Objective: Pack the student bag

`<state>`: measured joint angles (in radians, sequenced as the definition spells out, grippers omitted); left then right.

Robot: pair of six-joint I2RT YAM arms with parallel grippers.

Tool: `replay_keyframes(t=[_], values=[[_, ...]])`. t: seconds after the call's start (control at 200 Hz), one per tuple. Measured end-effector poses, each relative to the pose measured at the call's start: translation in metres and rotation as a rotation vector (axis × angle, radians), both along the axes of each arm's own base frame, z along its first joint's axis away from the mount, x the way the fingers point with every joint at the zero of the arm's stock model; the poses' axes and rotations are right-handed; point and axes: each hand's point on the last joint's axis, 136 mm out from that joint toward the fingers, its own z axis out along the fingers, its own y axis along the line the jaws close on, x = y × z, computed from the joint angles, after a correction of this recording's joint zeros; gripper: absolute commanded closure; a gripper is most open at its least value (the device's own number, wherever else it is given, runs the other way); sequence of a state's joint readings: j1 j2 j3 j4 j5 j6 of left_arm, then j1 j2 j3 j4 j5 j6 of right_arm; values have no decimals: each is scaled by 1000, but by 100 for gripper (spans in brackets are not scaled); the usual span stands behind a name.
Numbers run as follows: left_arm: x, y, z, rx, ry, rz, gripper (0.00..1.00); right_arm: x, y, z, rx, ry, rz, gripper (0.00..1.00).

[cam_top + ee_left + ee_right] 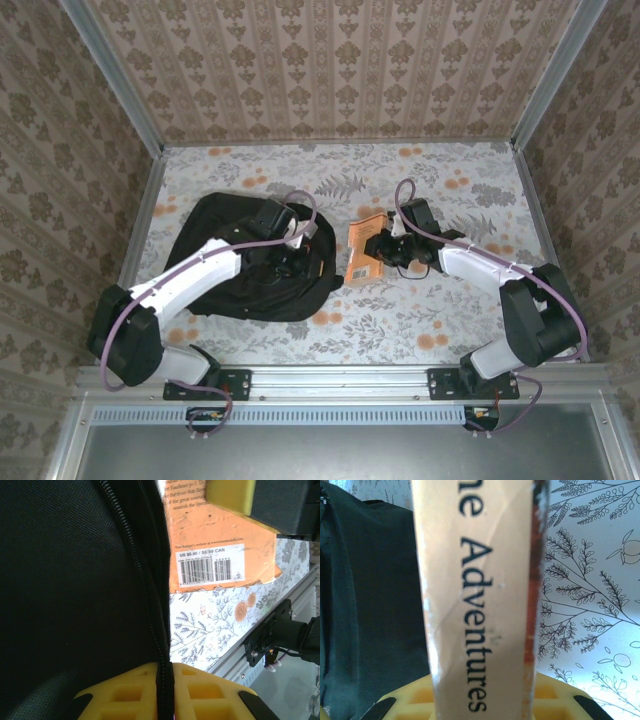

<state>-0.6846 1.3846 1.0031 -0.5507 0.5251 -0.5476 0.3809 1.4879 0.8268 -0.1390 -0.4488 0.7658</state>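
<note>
— Under the left gripper [300,260], what is on record?
— One student bag [215,225], black fabric, lying flat on the floral table [440,320]. It extends from that gripper's fingers out to its left, and the left arm crosses over it. It is the largest item.

— State of that gripper?
— Narrow. In the left wrist view the yellow pads [130,687] sit close on either side of the bag's zipper edge [145,580].

— Next item?
— One book [362,255], orange cover, just right of the left gripper and beside the bag's edge. The right gripper [385,250] holds it, with the spine standing between its yellow pads [410,700].

— Legible writing?
— The spine reads "Adventures" [480,605]. Above it are the letters "ne", with the start of that word cut off. There is one white barcode label [210,570] on the back cover, marked "US $5.95" and "CAN". The second price is too blurred to confirm, and the small print above it is not readable.

— Anything obscured?
— The book's title is cut off by the frame at both ends. The bag's straps and opening cannot be made out. In the left wrist view the dark fabric blocks the left half. A black bracket on the rail [272,630], beyond the book, is too indistinct to identify.
</note>
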Motion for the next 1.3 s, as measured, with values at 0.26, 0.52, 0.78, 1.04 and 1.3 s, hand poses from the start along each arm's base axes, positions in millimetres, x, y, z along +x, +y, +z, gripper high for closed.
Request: replay_keyframes(t=[0.26,0.52,0.78,1.04,1.3], values=[[2,3,14,-39,-24,10,91,-2,3,-1,-1,2,10,100],[1,4,13,-33,-29,4,76,-3,3,-3,-3,8,11,100],[-1,11,4,47,-37,1,58,-3,3,-3,-4,8,11,100],[-11,0,-11,128,-36,-73,57,-3,3,-8,-9,20,11,100],[-5,0,-8,155,-75,-81,81,-3,3,-9,-11,24,11,100]])
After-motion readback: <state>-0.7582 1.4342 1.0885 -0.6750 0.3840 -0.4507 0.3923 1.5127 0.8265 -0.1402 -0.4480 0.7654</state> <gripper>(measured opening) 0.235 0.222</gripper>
